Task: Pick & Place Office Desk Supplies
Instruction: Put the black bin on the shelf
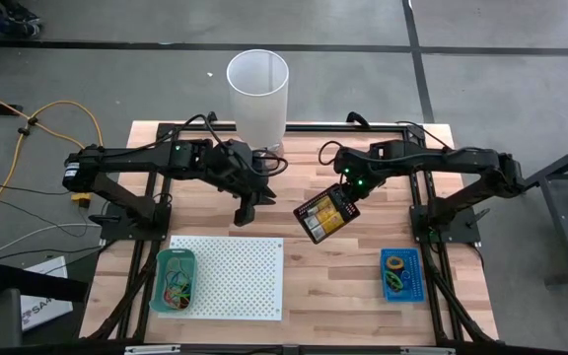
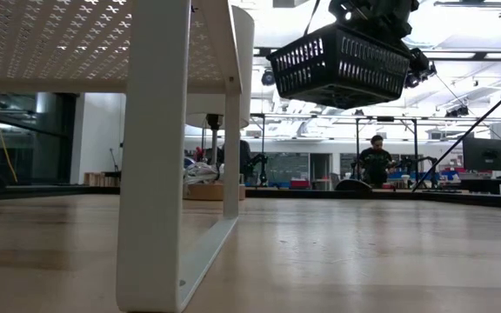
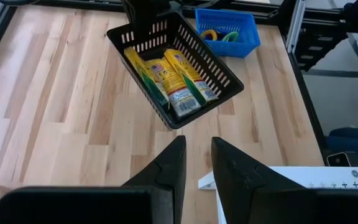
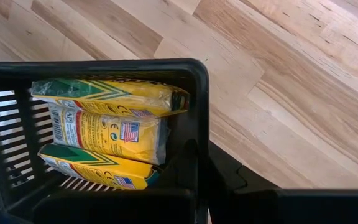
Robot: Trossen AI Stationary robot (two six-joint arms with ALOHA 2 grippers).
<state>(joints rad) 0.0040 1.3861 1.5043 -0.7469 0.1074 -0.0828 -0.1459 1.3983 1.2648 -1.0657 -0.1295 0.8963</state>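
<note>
The worktop (image 1: pixel 343 276) is pale planked wood, smooth with a light sheen. Toward four o'clock from the tall cylinder (image 1: pixel 257 91), which looks like smooth translucent white plastic, the black basket (image 3: pixel 185 68) is matt slatted plastic, holding yellow packets (image 3: pixel 166 78) in glossy, crinkled film (printed in green and red). The white board (image 1: pixel 233 276) at six o'clock looks like matt perforated sheet. The blue tray (image 1: pixel 400 274) is latticed plastic; the teal tray (image 1: pixel 173 280) looks like solid-walled plastic. The left gripper's fingers (image 3: pixel 169 171) are matt black.
</note>
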